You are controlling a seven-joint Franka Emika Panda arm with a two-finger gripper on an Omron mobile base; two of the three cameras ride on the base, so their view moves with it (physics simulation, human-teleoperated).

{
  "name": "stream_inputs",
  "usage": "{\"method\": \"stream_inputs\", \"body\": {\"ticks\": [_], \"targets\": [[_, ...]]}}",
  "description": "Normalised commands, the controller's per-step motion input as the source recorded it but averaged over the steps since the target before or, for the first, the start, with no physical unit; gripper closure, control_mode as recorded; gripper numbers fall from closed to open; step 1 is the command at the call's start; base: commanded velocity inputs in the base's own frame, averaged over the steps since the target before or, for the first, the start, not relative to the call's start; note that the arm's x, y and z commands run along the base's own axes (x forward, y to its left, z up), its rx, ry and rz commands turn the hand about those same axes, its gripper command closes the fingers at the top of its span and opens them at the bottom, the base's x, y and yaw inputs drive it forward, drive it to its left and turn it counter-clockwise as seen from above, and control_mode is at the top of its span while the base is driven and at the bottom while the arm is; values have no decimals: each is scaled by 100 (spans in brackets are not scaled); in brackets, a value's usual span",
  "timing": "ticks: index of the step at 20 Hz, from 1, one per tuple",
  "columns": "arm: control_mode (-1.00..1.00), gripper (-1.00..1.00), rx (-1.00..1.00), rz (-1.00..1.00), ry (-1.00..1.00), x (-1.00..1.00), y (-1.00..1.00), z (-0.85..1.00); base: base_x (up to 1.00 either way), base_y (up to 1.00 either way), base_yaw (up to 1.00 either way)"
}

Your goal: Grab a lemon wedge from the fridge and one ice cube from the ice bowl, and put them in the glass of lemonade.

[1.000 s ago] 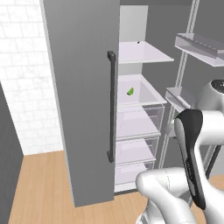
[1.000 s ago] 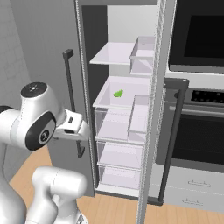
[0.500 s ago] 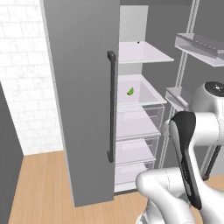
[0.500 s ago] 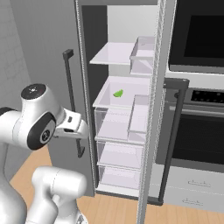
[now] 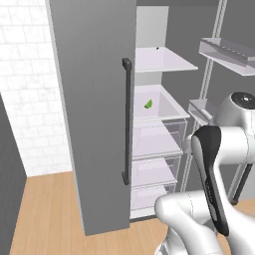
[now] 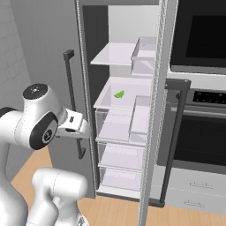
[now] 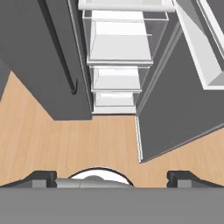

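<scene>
The lemon wedge (image 6: pixel 118 94) was seen on a fridge (image 5: pixel 94 114) shelf, above and ahead of the released hand (image 7: pixel 111 176) (pointed floorward, nothing held).

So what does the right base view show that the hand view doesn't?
Right base view alone: the lemon wedge lying on a white fridge shelf, and the black wall oven to the right of the fridge. Hand view alone: the open tool with its tips wide apart and nothing between them. Both: the wooden floor, and the fridge with its right door open, its clear drawers and the dark bar handle on the left door.
</scene>
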Motion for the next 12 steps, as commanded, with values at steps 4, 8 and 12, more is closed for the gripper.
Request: {"method": "stream_inputs", "body": {"ticks": [4, 8, 12], "targets": [[-100, -100, -1, 0, -24, -28, 2, 14, 0, 0, 0], [-100, -100, 0, 2, -7, 15, 0, 7, 0, 0, 0], [100, -100, 0, 0, 0, 20, 3, 0, 41, 2, 0]]}}
